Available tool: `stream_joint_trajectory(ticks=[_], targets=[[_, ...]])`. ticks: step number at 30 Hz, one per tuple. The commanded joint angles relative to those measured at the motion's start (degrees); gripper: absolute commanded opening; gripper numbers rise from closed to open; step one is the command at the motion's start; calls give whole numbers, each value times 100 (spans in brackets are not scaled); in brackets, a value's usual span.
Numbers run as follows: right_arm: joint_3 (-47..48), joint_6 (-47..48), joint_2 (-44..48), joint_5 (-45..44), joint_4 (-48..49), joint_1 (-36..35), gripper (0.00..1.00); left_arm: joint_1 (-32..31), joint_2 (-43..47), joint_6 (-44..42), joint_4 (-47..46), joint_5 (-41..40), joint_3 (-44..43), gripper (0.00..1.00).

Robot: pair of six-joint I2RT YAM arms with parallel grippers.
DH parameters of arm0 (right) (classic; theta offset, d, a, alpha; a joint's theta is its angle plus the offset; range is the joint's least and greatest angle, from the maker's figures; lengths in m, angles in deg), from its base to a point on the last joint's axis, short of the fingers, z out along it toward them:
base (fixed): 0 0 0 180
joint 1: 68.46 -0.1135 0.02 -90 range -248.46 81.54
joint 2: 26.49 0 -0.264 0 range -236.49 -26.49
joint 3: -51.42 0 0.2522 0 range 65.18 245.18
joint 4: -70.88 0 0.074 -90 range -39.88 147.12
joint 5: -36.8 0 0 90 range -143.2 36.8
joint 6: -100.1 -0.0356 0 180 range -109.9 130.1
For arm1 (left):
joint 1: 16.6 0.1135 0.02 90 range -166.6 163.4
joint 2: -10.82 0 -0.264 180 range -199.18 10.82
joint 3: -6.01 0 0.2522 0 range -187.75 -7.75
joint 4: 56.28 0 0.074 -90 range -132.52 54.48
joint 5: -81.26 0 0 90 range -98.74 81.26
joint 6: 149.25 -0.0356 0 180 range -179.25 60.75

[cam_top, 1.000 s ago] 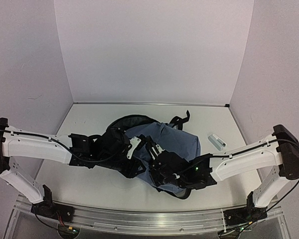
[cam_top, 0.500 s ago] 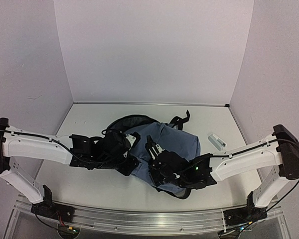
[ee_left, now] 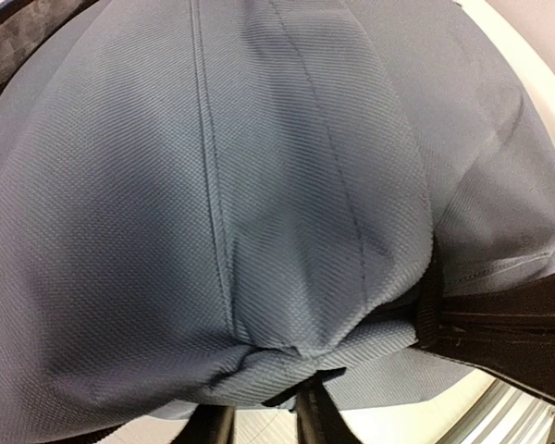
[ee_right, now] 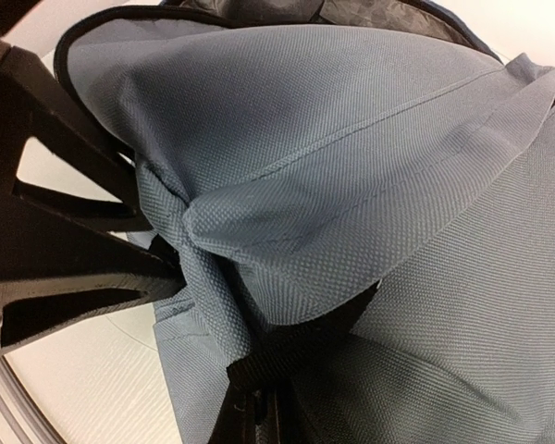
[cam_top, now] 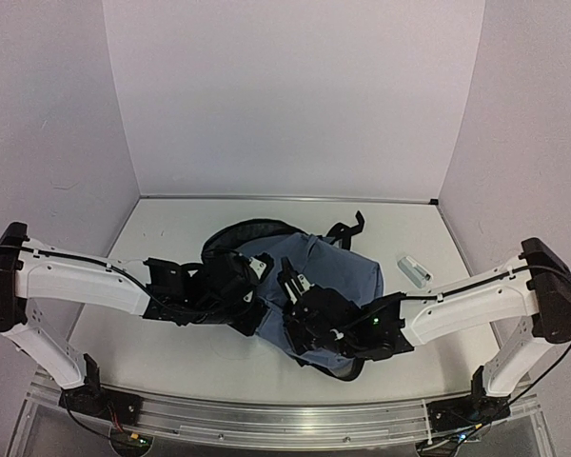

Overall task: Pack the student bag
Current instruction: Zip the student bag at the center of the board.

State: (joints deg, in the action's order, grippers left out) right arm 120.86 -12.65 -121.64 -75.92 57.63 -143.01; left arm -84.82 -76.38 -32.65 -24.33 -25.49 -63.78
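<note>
Your left hand (ee_left: 264, 416) has shifted toward 3 o'clock. It is still closing, while your right hand (ee_right: 256, 416) clenches the large slate-blue fabric backpack (cam_top: 338, 271), probably gathering its opening.

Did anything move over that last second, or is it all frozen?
The left arm shifted slightly right and its wrist turned at the student bag's edge; the left gripper is still closing. The right gripper, pinching the bag, and the small silver object stayed put.

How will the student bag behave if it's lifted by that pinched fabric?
Probably floppy: the student bag puckers where the right end effector pinches it. It lies slumped, so it likely sags and drags rather than rising whole. Its woven fabric looks grippy, not slippery.
</note>
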Motion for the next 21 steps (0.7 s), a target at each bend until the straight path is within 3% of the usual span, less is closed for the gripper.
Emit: stream_joint_trajectory(ticks=[1,7,11,21], targets=[[41,-147,-30,181,346,-50,0,31,-25,-71,-484,-307,-259,12],[-24,-201,-64,203,364,-50,0,43,-36,-50,-597,-307,-230,1],[-61,-232,-81,208,377,-50,0,38,-15,28,-635,-417,-223,0],[-130,-361,-83,181,373,-52,0,260,-40,1760,266,-1366,-297,0]])
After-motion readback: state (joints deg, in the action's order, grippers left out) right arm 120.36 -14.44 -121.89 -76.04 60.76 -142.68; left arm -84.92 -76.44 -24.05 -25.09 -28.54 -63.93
